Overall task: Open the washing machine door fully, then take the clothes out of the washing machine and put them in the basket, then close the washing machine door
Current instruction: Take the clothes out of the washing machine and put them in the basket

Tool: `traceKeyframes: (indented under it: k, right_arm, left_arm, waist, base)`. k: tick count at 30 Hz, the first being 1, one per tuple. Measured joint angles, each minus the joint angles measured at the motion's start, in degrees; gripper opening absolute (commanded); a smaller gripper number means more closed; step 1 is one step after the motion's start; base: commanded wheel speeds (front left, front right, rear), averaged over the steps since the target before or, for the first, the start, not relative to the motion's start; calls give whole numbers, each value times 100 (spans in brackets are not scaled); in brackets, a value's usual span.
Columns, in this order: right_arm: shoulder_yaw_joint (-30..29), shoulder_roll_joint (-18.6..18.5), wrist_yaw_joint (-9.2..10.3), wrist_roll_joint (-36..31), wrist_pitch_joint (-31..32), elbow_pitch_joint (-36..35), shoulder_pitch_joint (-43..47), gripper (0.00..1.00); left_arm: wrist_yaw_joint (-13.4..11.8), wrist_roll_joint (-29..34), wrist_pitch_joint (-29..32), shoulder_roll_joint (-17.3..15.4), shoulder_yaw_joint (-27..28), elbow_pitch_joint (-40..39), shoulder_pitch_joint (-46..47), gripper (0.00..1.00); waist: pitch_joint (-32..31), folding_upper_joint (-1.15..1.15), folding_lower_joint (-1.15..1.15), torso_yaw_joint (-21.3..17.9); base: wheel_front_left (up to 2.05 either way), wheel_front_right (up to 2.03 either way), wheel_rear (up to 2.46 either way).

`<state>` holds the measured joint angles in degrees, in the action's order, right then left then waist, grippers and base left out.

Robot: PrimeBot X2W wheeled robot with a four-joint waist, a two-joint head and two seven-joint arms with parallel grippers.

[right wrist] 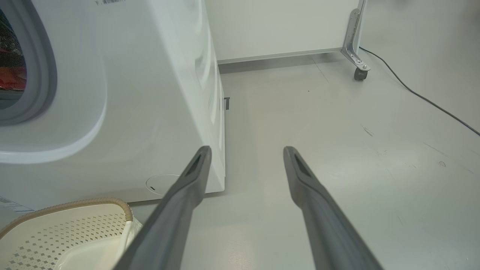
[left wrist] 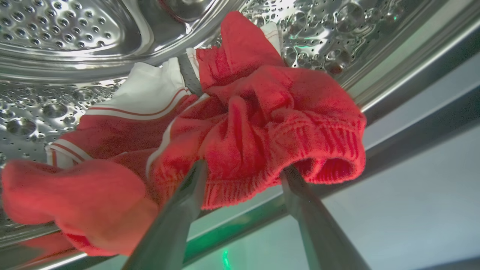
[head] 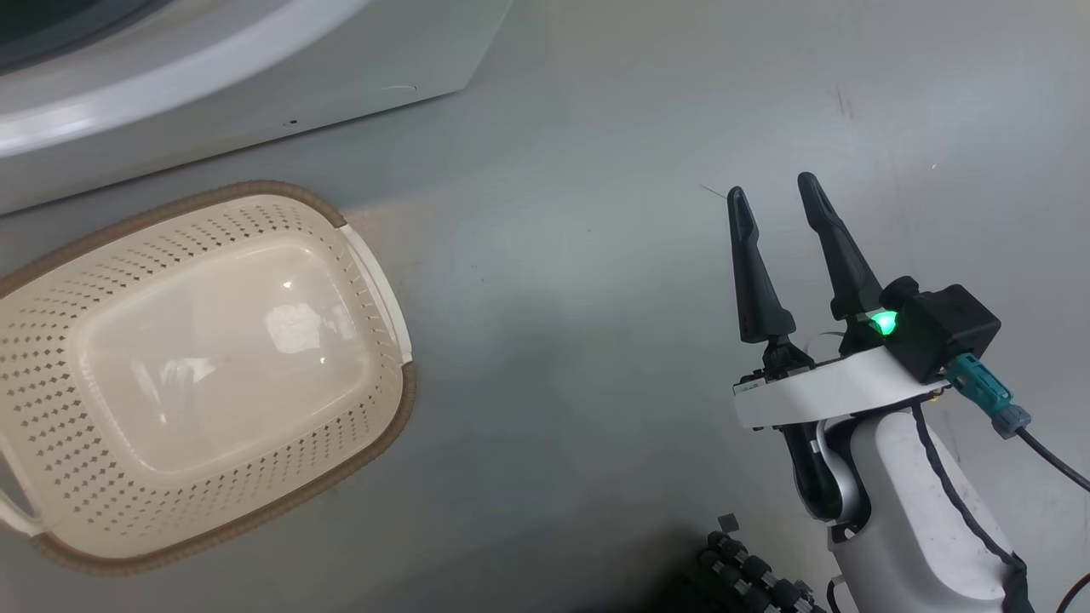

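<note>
Left fingers spread at the red clothes in the drum, while the right arm hangs over the floor.

In the left wrist view I see the left gripper (left wrist: 243,168) with both fingers wide apart and not clenched. Their tips reach the lower hem of the clothes (left wrist: 262,112), a red heap with white stripes lying on the perforated steel drum (left wrist: 56,26) near its front edge. Whether the tips already touch the fabric, I cannot tell. In the head view the right gripper (head: 771,186) is released too, its fingers parted above the grey floor (head: 596,298) with nothing between them. The basket (head: 375,426) stands on the floor just in front of the white washing machine (head: 255,85) — on the left side, well apart from the right gripper.
</note>
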<state>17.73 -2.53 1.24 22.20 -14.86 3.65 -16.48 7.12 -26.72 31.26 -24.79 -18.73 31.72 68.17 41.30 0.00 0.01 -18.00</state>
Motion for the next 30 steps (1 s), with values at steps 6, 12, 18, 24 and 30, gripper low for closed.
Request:
traceKeyframes:
  k: [6,12,18,24,30]
  right_arm:
    - [4,1,47,5,0,-1,-39,100]
    - [1,0,88,16,0,-2,-69,100]
    - [-101,1,99,-14,0,10,-70,100]
    - [-180,0,100,-130,0,52,-68,100]
    - [-255,0,93,-237,0,122,-59,100]
  left_arm:
    - [0,-33,-8,-34,-14,162,12,0]
    - [0,-33,-171,-90,-12,256,27,0]
    - [0,-54,-599,-25,-91,254,25,0]
    - [0,-110,-1236,112,-57,152,-59,0]
    - [0,-214,-2097,354,47,41,-579,0]
  waist:
    - [57,0,0,-60]
    - [73,0,0,-69]
    - [36,0,0,13]
    - [-54,0,-1,171]
    - [-217,0,-1,339]
  base:
    - [0,0,0]
    - [0,0,0]
    - [0,0,0]
    - [0,0,0]
    - [0,0,0]
